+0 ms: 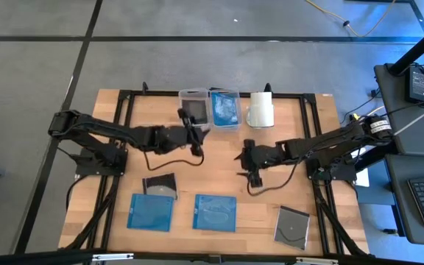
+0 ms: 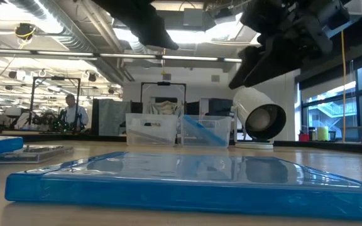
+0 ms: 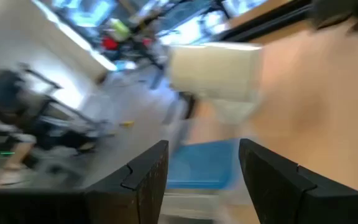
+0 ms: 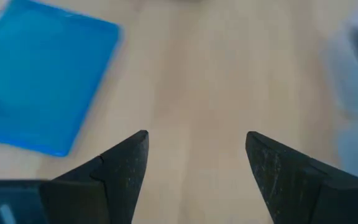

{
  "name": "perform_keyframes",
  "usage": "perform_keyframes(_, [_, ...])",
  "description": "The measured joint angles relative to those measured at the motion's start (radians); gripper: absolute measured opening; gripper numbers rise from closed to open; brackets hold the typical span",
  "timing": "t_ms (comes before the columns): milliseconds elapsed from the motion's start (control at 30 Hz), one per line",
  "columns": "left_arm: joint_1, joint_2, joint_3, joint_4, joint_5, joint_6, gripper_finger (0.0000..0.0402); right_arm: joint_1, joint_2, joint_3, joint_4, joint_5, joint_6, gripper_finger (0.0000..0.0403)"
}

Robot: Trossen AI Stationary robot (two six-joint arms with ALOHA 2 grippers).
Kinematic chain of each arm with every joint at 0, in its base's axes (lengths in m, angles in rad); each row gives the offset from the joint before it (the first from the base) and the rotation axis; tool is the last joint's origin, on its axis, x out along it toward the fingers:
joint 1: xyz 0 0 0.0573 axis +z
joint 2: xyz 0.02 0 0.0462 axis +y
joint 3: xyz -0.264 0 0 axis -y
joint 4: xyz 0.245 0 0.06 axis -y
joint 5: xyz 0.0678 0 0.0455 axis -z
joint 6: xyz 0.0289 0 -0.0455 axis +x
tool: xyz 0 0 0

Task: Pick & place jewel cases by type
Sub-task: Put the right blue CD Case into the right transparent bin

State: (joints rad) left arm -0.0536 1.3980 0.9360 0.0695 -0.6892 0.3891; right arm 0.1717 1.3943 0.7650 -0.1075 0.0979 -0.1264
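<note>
Above the table's middle your right gripper (image 1: 252,163) hangs open and empty; your left gripper (image 1: 195,131), open too, holds nothing by the bins (image 1: 195,106). Four cases lie near the front. Drop crooked onto the blue case (image 1: 216,212) and it may slide away.

Glossy plastic jewel cases (image 1: 215,212), wooden table (image 1: 219,158)

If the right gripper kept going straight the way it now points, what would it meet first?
Probably bare table: the open right gripper looks down at wood between its fingers. A blue jewel case lies off to one side, out of that line.
</note>
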Motion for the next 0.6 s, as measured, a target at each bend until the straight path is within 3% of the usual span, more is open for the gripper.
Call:
perform_keyframes(233, [-0.117,0.007,-0.001,-0.083,0.052,-0.242,0.019,0.063,0.166,0.039,0.185,-0.258,-0.166,0.0273])
perform_keyframes(467, [-0.199,0.003,-0.001,-0.07,-0.135,-0.299,0.0188,0.067,0.371,0.194,0.185,-0.446,-0.267,0.0273])
perform_keyframes(600, [-0.226,0.003,-0.001,-0.075,-0.148,-0.299,0.0185,0.067,0.488,0.295,0.101,-0.496,-0.317,0.0273])
